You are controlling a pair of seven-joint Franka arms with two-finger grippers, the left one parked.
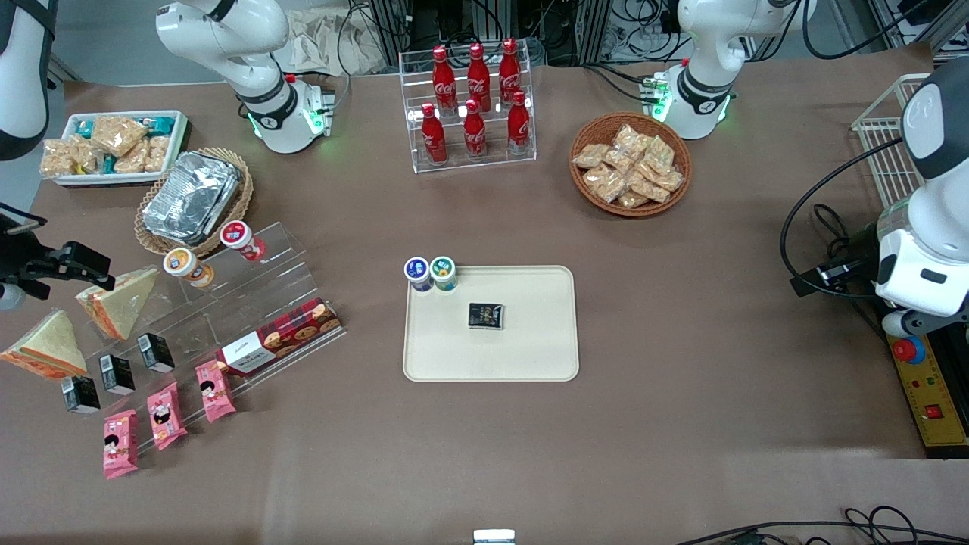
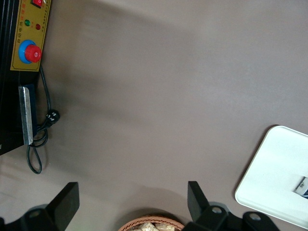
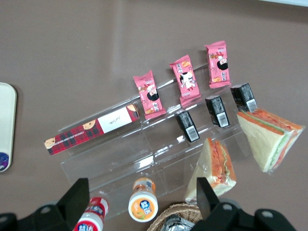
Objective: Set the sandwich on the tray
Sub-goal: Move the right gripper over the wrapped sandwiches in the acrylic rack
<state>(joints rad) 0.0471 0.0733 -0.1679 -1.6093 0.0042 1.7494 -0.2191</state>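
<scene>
Two wedge sandwiches stand at the working arm's end of the table. Both are triangular, in clear crinkly film, with white bread and red-orange and green filling showing at the cut face. The sandwich (image 1: 119, 301) taken here as the task's own is propped upright against the upper step of the clear acrylic stand (image 1: 250, 303), apparently so the filling faces a customer. The second wedge (image 1: 44, 350) rests nearer the front camera, at the stand's end.

The gripper (image 1: 83, 271) hangs above and just beside the propped sandwich, not touching it. In the right wrist view its black fingers (image 3: 79, 197) are spread wide apart with nothing between them, one finger overlapping the sandwich in the view but high above it. This reads as an approach with the grasp not yet made.

The lower steps of the stand hold small black cartons (image 1: 117, 372), pink snack packets (image 1: 165, 415) and a tartan biscuit box (image 1: 278, 338).

Mid-table lies the tray (image 1: 492, 356), smooth cream plastic with rounded corners and a low rim. A dark packet (image 1: 485, 316) lies on it and two small cups (image 1: 430, 274) stand at one corner. Ample bare surface remains for the sandwich, which is well apart from it.
</scene>
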